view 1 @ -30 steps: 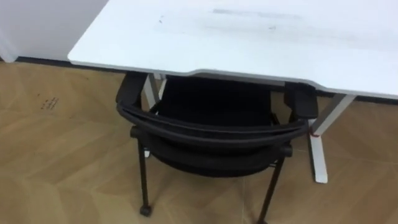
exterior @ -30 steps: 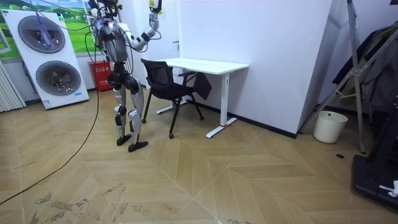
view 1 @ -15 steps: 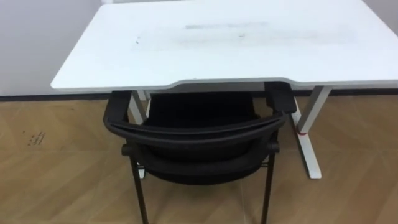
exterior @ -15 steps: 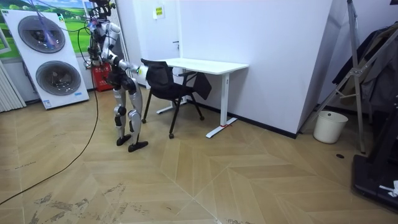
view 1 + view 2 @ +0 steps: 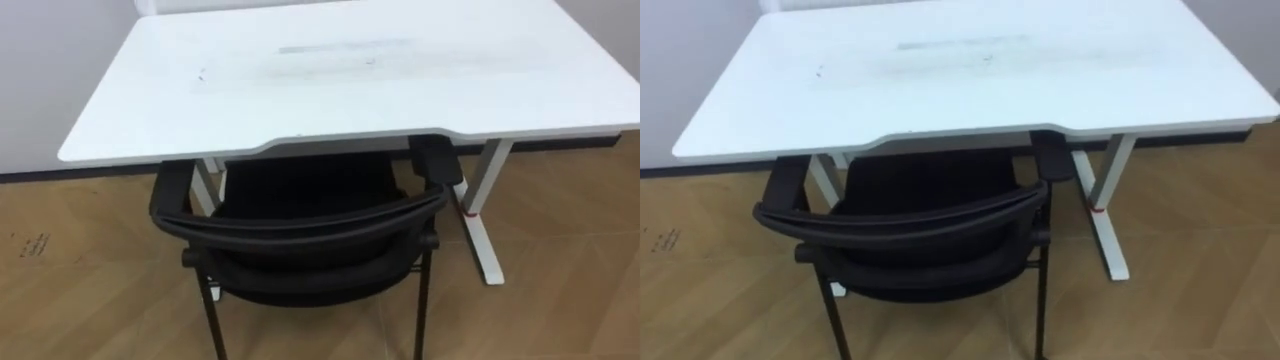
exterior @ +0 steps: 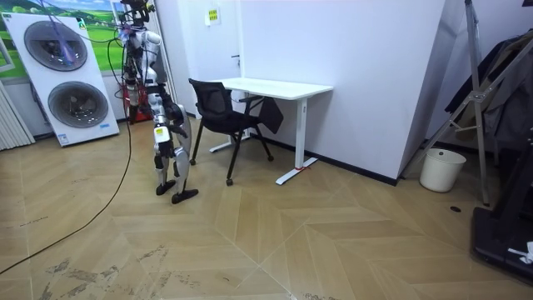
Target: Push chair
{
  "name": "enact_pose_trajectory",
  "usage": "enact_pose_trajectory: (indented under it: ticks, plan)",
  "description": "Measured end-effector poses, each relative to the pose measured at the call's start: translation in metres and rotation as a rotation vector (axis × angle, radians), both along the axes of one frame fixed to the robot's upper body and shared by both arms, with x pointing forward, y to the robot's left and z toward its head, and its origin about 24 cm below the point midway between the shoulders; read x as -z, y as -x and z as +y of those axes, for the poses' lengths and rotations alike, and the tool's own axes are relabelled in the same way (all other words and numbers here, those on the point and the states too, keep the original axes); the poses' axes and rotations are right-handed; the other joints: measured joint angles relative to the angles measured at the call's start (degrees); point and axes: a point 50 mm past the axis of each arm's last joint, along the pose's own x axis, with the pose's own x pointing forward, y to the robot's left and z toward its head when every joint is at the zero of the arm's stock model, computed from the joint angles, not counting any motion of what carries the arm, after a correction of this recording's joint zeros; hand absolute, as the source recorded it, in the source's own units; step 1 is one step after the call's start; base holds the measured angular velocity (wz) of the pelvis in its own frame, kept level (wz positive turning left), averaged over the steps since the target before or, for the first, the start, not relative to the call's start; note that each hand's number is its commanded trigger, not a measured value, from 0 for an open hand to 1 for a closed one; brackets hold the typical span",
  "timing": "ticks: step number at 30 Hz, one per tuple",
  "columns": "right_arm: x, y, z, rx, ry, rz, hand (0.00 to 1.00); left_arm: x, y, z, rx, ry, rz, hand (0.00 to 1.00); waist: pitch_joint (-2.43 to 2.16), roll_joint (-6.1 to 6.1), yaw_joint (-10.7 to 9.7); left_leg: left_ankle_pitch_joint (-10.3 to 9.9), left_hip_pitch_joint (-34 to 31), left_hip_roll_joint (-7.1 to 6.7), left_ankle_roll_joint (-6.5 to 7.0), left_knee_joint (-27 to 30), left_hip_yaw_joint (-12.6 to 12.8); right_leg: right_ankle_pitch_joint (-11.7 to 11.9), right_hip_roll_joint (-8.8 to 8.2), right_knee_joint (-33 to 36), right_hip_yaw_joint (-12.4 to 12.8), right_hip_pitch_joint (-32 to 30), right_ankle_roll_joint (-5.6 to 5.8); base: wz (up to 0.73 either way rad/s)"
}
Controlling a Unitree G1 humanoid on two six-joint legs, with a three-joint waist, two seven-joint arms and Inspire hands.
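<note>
A black chair [image 5: 300, 215] with a curved mesh back and two armrests stands in front of me, its seat tucked partly under the white desk [image 5: 330, 80]. The armrest tips reach under the desk's front edge. In the room view I stand upright just behind the chair [image 6: 218, 108], facing the desk [image 6: 275, 87]. My right hand [image 6: 161, 132] hangs low by my hip, apart from the chair's back.
The desk's white leg [image 5: 478, 225] with its floor foot stands right of the chair. Stacked washing machines [image 6: 67, 79] are behind me, and a white bin [image 6: 441, 169] and a rack sit far off at the room view's right. Wooden floor lies around the chair.
My arm, raised high a second ago and stretched toward the chair's back half a second ago, now hangs down. The eye view has shifted; the chair sits lower and more to the left.
</note>
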Motion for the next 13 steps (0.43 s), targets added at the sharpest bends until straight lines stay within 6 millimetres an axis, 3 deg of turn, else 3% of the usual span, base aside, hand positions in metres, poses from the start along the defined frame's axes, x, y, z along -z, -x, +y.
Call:
enact_pose_trajectory:
  ticks: [1, 3, 6, 8, 9, 13]
  plan:
    - [0.001, -0.006, 0.0, -0.022, -0.011, -0.006, 0.0, 0.002, -0.007, -0.003, 0.033, 0.024, -0.007, 0.0, 0.0, -0.02, -0.05, -0.02, -0.26, -0.09, 0.13, 0.06, -0.19, -0.02, -0.11, -0.01, -0.29, -0.12, 0.07, 0.13]
    - [0.007, -0.046, -0.002, -0.137, -0.038, -0.055, 0.0, 0.008, -0.034, -0.011, 0.155, 0.089, -0.034, 0.0, 0.09, -0.11, 0.54, 0.12, -0.82, -0.42, 0.41, -0.02, -0.57, 0.1, -0.29, -0.04, -0.38, -0.67, 0.34, 0.08]
    - [0.009, -0.087, -0.001, -0.178, -0.039, -0.152, 0.0, 0.011, -0.056, -0.016, 0.265, 0.127, -0.06, 0.0, 0.13, -0.13, 1.62, 0.12, -0.94, -0.55, 0.44, 0.06, -0.91, 0.2, -0.25, -0.72, -0.62, -0.45, 0.43, 0.06]
    - [0.009, -0.102, 0.002, -0.189, -0.059, -0.211, 0.0, 0.012, -0.062, -0.019, 0.302, 0.144, -0.07, 0.0, 0.11, -0.15, 1.53, 0.13, -1.27, -0.75, 0.45, 0.13, -2.27, 0.2, -0.31, -1.11, -1.51, -0.1, 0.5, 0.26]
    - [0.009, -0.107, 0.005, -0.194, -0.083, -0.239, 0.0, 0.012, -0.063, -0.02, 0.312, 0.154, -0.076, 0.0, 0.37, -0.21, 1.74, 0.18, -1.57, -0.82, 0.48, 0.21, -3.11, 0.2, -0.37, -1.19, -2.13, -0.12, 0.51, 0.26]
    - [0.012, -0.103, 0.014, -0.185, -0.177, -0.261, 0.0, 0.012, -0.064, -0.021, 0.315, 0.178, -0.084, 0.0, 0.76, -0.04, 2.72, 0.19, -1.97, -0.81, 0.48, 0.03, -4.79, 0.2, -0.37, -1.24, -4.1, 0.11, 0.5, 0.18]
